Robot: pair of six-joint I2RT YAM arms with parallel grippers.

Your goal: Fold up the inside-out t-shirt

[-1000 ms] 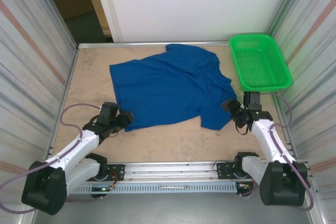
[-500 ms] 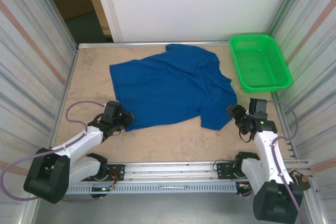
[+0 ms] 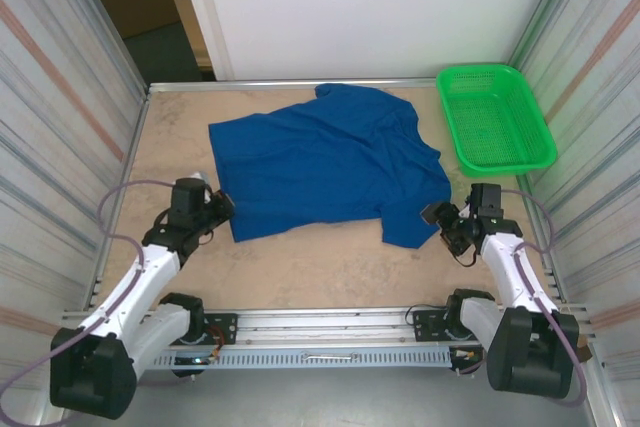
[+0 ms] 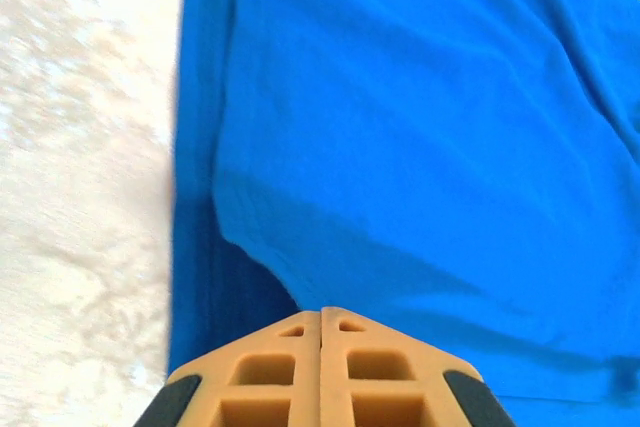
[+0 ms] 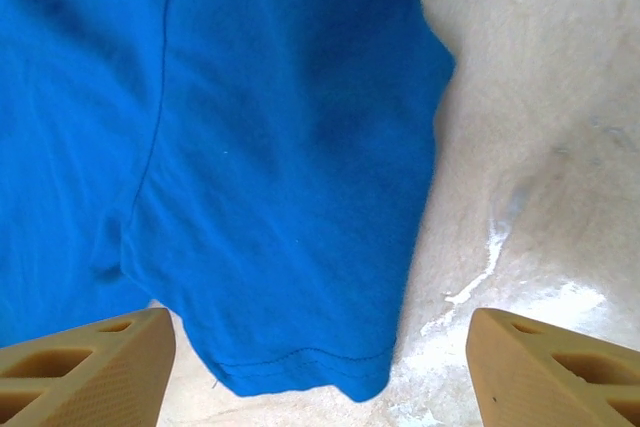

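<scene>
Rumpled royal-blue t-shirt (image 3: pixel 320 162) on beige table (image 3: pixel 300 267), corrugated walls (image 3: pixel 60 97) around; left gripper (image 3: pixel 220 203) pinching 8 o'clock hem, right gripper (image 3: pixel 442 219) spread wide.

Findings: no legible text, label, brand, number or sign in any view. Shirt (image 3: pixel 320 162): visible fabric is plain blue, with no readable print or tag. Basket (image 3: pixel 495 117), far right: plain green mesh, no marking readable.

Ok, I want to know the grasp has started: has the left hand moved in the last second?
Yes. The left hand, shut on the t-shirt near its corner, has shifted away from the front rail and toward the left wall.
</scene>
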